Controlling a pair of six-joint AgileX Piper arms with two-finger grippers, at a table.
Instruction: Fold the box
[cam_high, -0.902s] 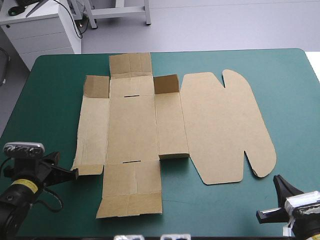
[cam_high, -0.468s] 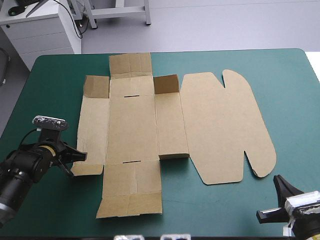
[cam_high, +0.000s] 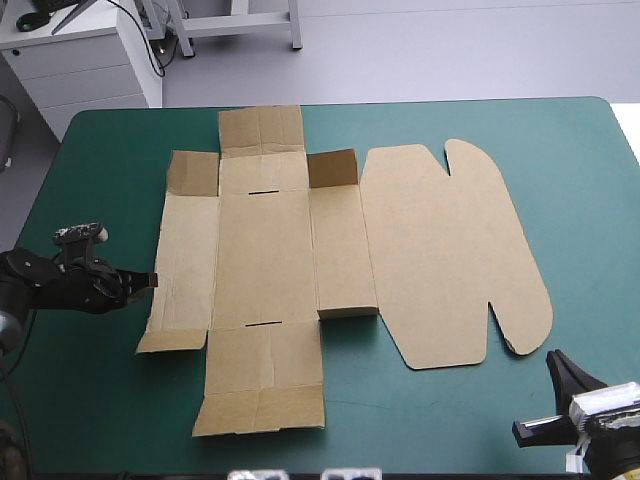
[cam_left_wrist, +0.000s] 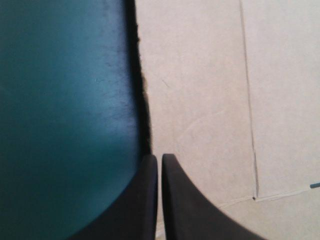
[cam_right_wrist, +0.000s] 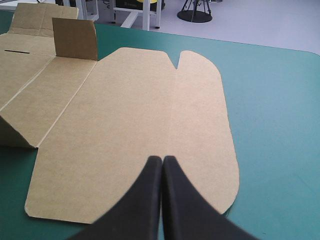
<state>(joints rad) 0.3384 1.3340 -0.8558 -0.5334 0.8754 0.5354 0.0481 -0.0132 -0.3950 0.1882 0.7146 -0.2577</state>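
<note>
Brown board, the box (cam_high: 265, 260), lies spread out on the teal-green table (cam_high: 100, 180). The left gripper (cam_high: 150, 280) is shut on nothing at the box's left edge. The right gripper (cam_high: 553, 357) is squeezed tight on nothing, near the box's right side, not touching it.

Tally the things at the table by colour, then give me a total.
Brown: 1, the box, one flat cut sheet
Black: 2, the left gripper and the right gripper
Total: 3

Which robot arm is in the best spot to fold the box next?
Probably the left: the left gripper has its shut tips at the left edge of the box. The right gripper sits apart from it, past its near right corner.
</note>
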